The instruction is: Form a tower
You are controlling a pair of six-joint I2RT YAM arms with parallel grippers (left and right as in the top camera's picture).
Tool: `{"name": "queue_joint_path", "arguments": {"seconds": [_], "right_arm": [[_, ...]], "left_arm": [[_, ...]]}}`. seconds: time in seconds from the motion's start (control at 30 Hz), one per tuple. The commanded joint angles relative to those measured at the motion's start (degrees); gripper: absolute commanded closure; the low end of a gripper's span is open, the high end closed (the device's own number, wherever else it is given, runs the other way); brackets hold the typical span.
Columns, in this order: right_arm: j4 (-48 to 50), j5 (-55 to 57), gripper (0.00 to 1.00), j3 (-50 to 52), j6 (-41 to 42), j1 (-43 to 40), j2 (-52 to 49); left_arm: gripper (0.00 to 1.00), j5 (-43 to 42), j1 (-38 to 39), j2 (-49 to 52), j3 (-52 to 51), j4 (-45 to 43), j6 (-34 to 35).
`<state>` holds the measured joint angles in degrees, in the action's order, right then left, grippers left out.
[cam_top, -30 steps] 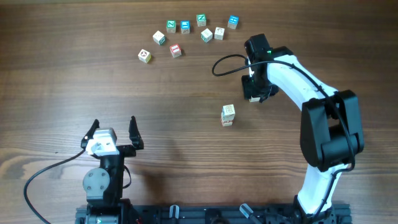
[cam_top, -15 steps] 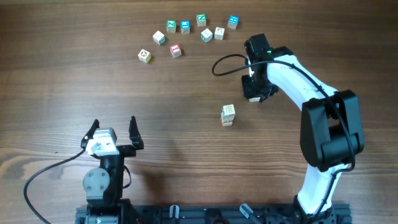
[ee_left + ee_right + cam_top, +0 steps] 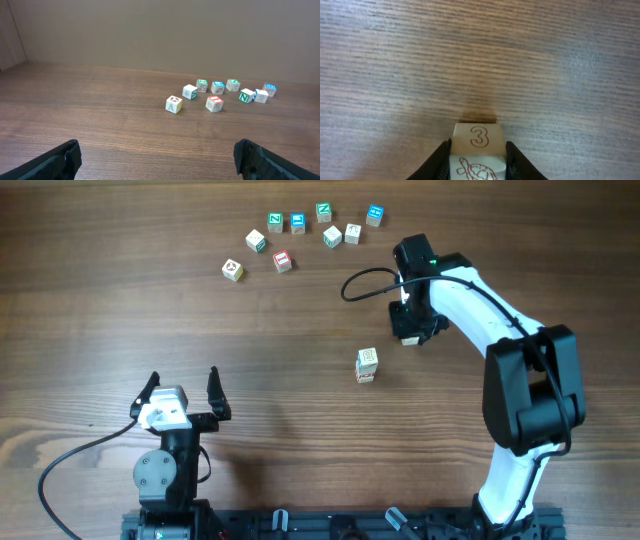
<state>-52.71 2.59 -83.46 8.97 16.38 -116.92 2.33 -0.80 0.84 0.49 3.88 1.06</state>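
Note:
The tower (image 3: 367,364) is a short narrow stack of pale cubes with red print low down, standing mid-table. To its right and a little farther back, my right gripper (image 3: 408,332) points down at the table, shut on a pale cube (image 3: 479,137). That cube shows a red 3 and a turtle drawing, and both black fingers (image 3: 444,152) press its sides just above the wood. My left gripper (image 3: 185,392) rests open near the front left with nothing in it. In the left wrist view its fingertips (image 3: 67,157) stand wide apart.
Several loose letter cubes lie scattered at the back, among them a yellow-edged one (image 3: 232,270), a red one (image 3: 282,261) and a blue one (image 3: 375,216). A black cable (image 3: 355,280) loops beside the right arm.
The right gripper's fingers have drawn in against the cube while the arm stayed almost in place. The left arm and the stack have not moved.

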Motion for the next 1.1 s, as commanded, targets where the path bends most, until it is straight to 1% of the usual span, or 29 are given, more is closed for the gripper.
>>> {"name": "queue_joint_path", "arguments": {"seconds": [0.0, 0.13, 0.2, 0.27, 0.33, 0.4, 0.5, 0.53, 0.67, 0.87, 1.07], "right_arm": [[-0.7, 0.0, 0.68, -3.0, 0.0, -0.3, 0.4], [-0.7, 0.0, 0.59, -2.9, 0.0, -0.3, 0.5], [-0.7, -0.1, 0.51, -2.8, 0.0, -0.3, 0.5], [-0.7, -0.1, 0.38, -2.4, 0.0, -0.3, 0.5], [-0.7, -0.1, 0.35, -1.8, 0.0, -0.3, 0.5], [-0.4, -0.1, 0.34, -1.3, 0.2, -0.3, 0.4], [-0.3, -0.1, 0.50, -1.3, 0.2, -0.3, 0.1], [-0.3, -0.1, 0.53, -1.3, 0.2, -0.3, 0.1], [-0.5, -0.1, 0.54, -1.3, 0.2, -0.3, 0.1], [-0.2, -0.1, 0.43, -1.3, 0.2, -0.3, 0.1], [1.5, -0.1, 0.44, -1.3, 0.2, -0.3, 0.1]], "left_arm": [[0.00, 0.7, -0.3, -0.3, -0.2, 0.0, -1.0], [0.00, 0.7, -0.3, -0.3, -0.2, 0.0, -1.0], [0.00, 0.7, -0.3, -0.3, -0.2, 0.0, -1.0], [0.00, 0.7, -0.3, -0.3, -0.2, 0.0, -1.0], [0.00, 0.7, -0.3, -0.3, -0.2, 0.0, -1.0], [0.00, 0.7, -0.3, -0.3, -0.2, 0.0, -1.0], [0.00, 0.7, -0.3, -0.3, -0.2, 0.0, -1.0], [0.00, 0.7, -0.3, -0.3, -0.2, 0.0, -1.0], [0.00, 0.7, -0.3, -0.3, -0.2, 0.0, -1.0], [0.00, 0.7, -0.3, -0.3, -0.2, 0.0, -1.0], [0.00, 0.7, -0.3, -0.3, -0.2, 0.0, -1.0]]}}
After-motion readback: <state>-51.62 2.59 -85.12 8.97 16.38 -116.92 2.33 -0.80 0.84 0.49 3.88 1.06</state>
